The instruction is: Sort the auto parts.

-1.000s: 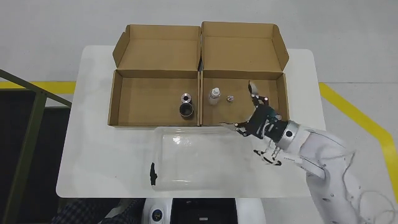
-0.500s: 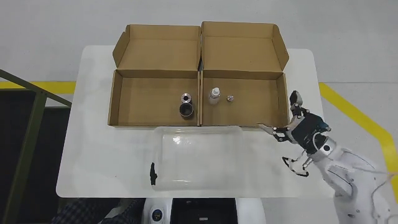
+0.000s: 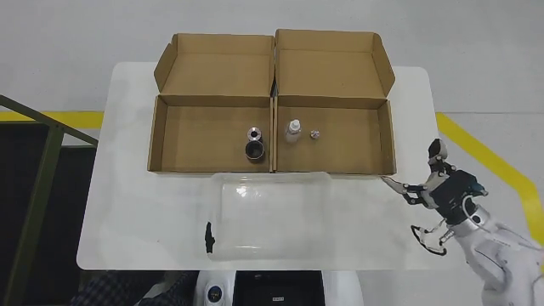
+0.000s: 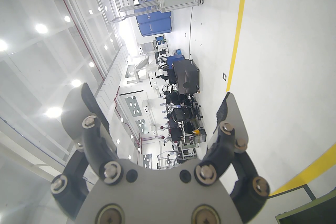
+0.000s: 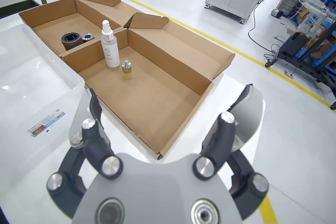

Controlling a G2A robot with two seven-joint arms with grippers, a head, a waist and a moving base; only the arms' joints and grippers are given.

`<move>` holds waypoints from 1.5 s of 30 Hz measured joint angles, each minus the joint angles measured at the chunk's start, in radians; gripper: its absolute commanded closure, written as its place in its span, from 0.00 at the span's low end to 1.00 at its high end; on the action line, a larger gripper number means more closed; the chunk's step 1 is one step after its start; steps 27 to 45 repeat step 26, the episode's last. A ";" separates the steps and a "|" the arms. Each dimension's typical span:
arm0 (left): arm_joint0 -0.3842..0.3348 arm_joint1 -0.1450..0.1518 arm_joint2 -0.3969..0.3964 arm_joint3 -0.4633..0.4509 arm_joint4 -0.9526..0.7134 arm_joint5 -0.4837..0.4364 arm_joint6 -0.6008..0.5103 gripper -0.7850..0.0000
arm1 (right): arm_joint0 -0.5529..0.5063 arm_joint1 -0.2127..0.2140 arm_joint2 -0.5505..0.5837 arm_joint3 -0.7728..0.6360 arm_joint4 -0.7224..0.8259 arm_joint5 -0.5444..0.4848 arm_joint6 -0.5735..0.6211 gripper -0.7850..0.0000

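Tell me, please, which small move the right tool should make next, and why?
Probably keep drawing the open, empty right tool back, away from the boxes and the clear plastic bin: the parts already look to be inside the two brown cardboard boxes.

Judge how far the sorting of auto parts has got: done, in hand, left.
Done: two metal cylinders stand in one cardboard box, a spray bottle and small fitting in the neighbouring box. In hand: nothing; the right gripper hangs open and empty beside that box. Left: perhaps nothing; there is only a small dark item at the clear bin's rim, which I cannot identify.
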State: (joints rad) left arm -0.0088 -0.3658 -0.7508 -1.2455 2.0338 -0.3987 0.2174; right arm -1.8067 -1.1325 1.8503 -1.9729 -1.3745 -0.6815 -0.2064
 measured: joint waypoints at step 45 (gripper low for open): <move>0.000 0.000 0.000 0.000 0.000 0.000 0.000 0.00 | -0.015 0.002 0.010 0.000 0.004 0.002 -0.014 0.00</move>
